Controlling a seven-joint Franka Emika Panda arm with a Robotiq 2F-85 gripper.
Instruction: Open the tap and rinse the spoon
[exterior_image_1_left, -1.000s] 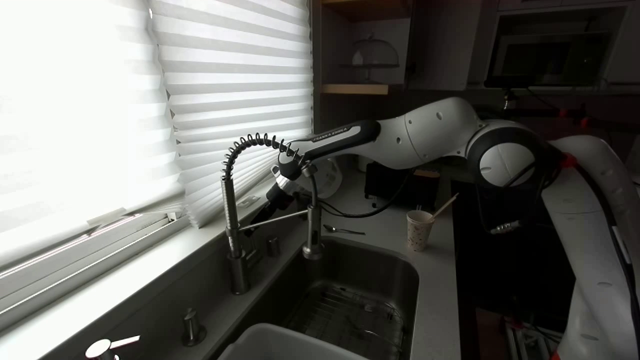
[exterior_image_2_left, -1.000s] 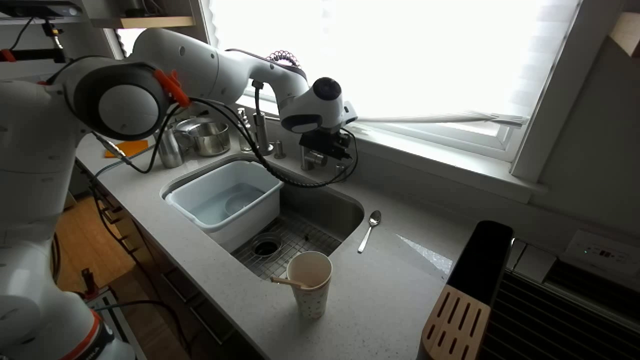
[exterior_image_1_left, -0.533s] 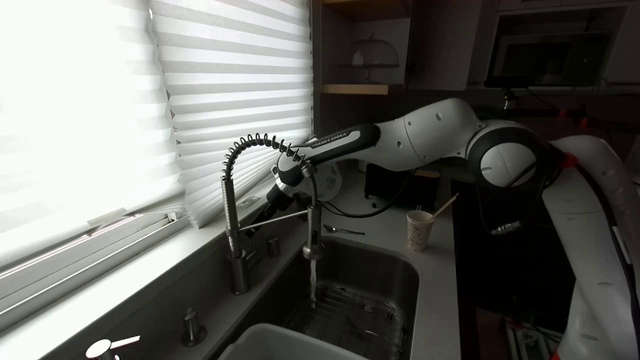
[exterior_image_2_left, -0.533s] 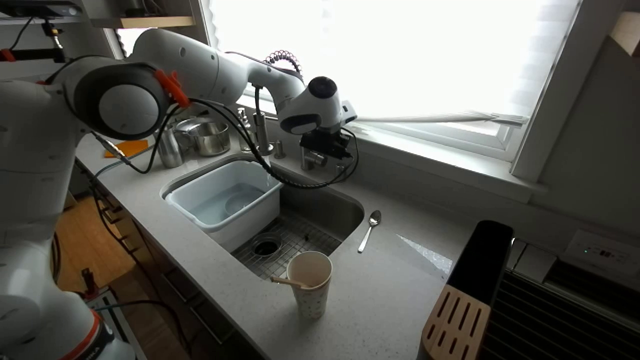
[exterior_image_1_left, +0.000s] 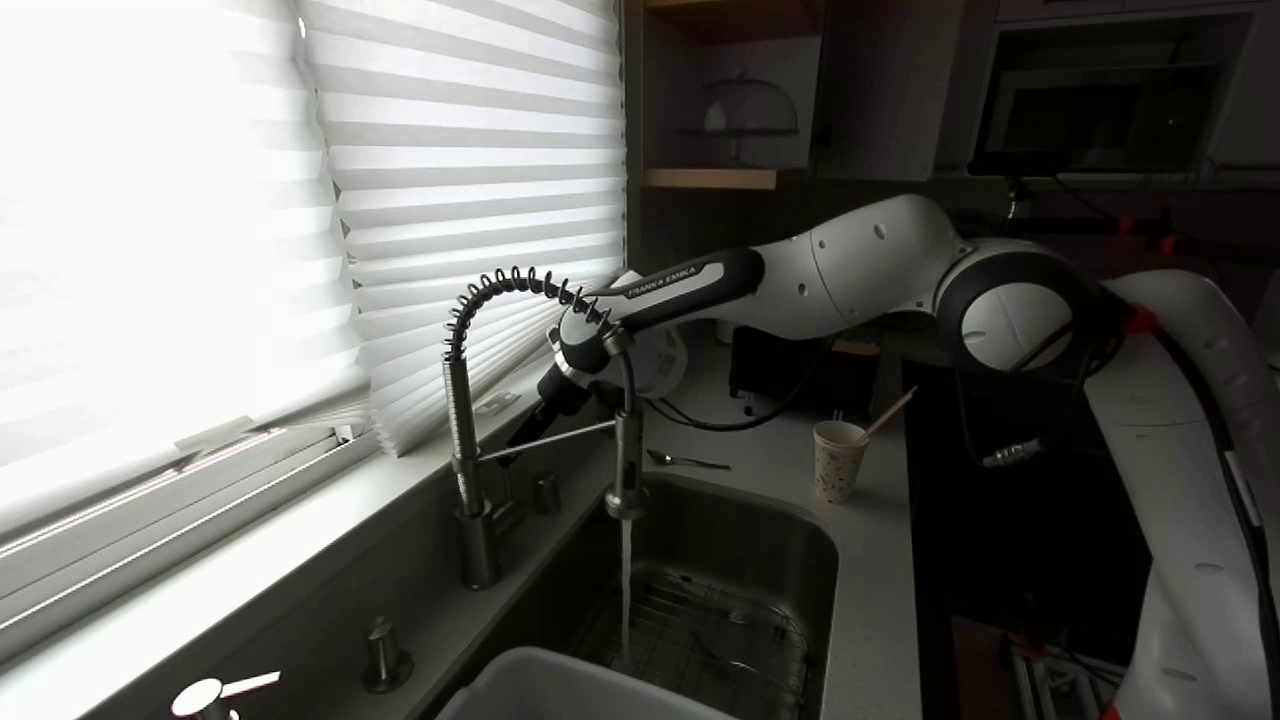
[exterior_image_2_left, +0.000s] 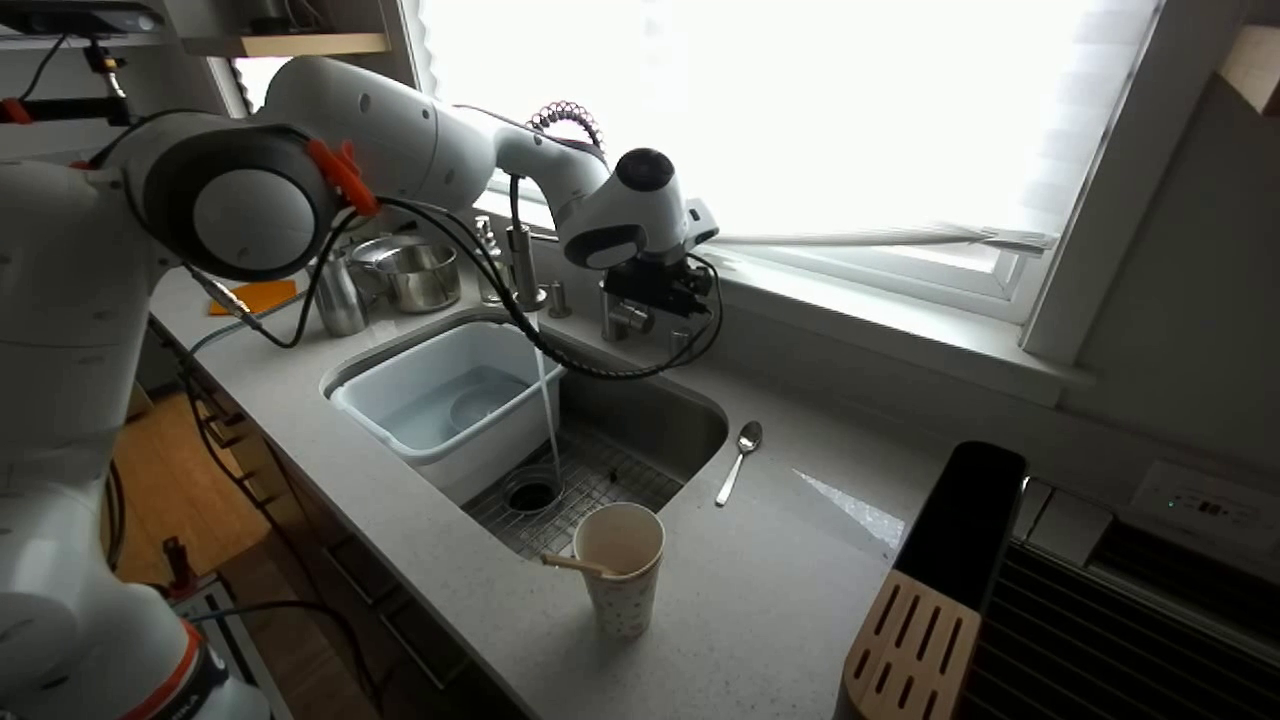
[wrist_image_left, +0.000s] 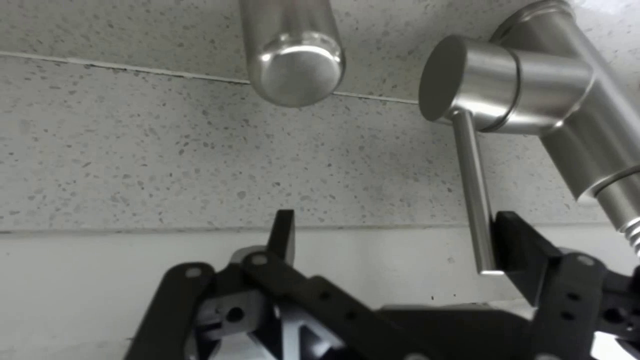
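The silvery tap (exterior_image_1_left: 458, 420) with its spring-wrapped neck stands behind the sink, and water (exterior_image_1_left: 626, 590) runs from its sprayer head. The stream (exterior_image_2_left: 547, 410) also falls near the drain in an exterior view. In the wrist view, the tap body (wrist_image_left: 565, 95) is at the upper right and its thin lever (wrist_image_left: 475, 190) points down between my fingers. My gripper (wrist_image_left: 395, 235) is open; its right finger touches or nearly touches the lever, the left finger is well apart. The metal spoon (exterior_image_2_left: 738, 465) lies on the counter right of the sink; it also shows small (exterior_image_1_left: 688, 461) past the sink.
A white tub (exterior_image_2_left: 490, 455) with water sits in the sink (exterior_image_2_left: 690, 425). A paper cup (exterior_image_2_left: 625, 590) with a wooden stick stands on the counter. A black and wooden block (exterior_image_2_left: 935, 590) is at the right. A metal cylinder (wrist_image_left: 297, 70) stands beside the tap.
A second ago no water ran. Half a second ago a short stream came from the sprayer head; now it reaches the sink bottom. My gripper has shifted only slightly.
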